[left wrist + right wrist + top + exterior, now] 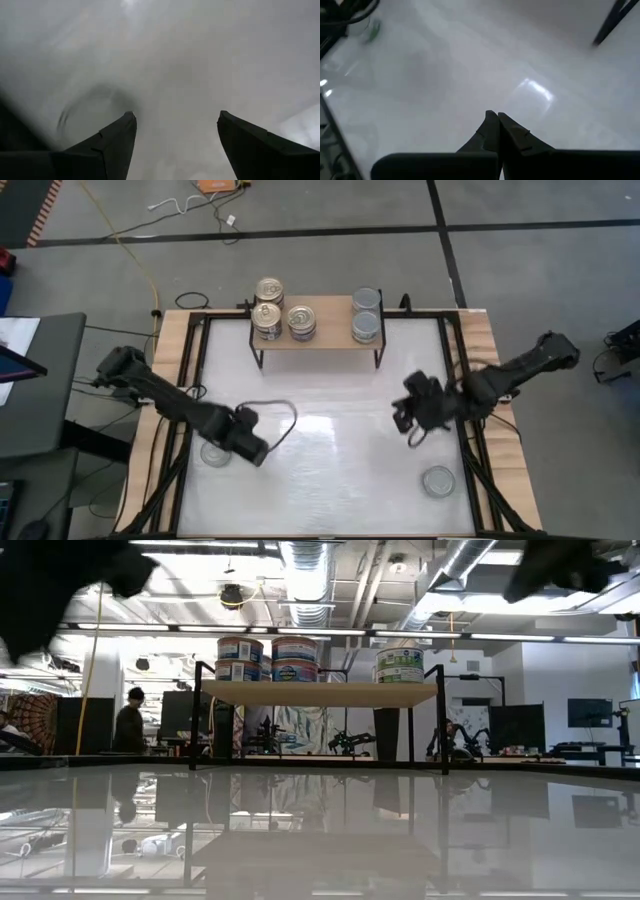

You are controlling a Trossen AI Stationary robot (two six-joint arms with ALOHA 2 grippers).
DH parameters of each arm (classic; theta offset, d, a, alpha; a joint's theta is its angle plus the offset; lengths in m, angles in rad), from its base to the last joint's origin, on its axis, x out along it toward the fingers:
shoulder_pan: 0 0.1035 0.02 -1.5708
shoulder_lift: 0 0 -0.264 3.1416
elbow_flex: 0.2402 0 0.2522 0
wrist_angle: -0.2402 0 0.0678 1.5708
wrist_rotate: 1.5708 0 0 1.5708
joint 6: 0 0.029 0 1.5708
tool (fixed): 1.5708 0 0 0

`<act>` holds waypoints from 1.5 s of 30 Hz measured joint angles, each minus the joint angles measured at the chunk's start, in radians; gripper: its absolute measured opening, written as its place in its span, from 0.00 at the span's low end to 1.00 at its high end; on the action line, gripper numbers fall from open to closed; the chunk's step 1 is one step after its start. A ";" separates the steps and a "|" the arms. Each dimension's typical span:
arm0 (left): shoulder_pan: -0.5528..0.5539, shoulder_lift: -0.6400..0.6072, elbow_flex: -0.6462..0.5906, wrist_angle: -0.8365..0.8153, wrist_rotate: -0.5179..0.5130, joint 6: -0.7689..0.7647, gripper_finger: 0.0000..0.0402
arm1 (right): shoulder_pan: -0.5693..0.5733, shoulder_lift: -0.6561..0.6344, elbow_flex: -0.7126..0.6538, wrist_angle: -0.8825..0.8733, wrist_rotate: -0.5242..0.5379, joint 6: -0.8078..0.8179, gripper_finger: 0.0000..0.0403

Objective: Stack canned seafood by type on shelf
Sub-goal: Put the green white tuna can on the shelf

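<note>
Mid-job here: the shelf (320, 337) at the top centre of the high view already has gold-lid cans (268, 318) stacked on its left side and silver-lid cans (366, 326) on its right. Two cans are still down on the counter (330, 480): one at lower left (214, 453) and one at lower right (438, 480).

My left tool (255, 452) is moving well above the counter near the lower-left can, fingers (117, 140) apart about halfway with nothing between them. That arm reaches in from the left edge, angled down toward the lower middle.

Next, I reckon, I need to line the gap up over that can and close on it.

My right tool (408, 418) hovers right of centre, fingers pinched shut and empty, arm coming in from the upper right.
</note>
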 joint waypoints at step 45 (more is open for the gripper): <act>0.153 0.070 -0.320 1.354 -0.227 0.240 0.66 | 0.220 0.167 -0.074 0.312 0.032 0.112 0.06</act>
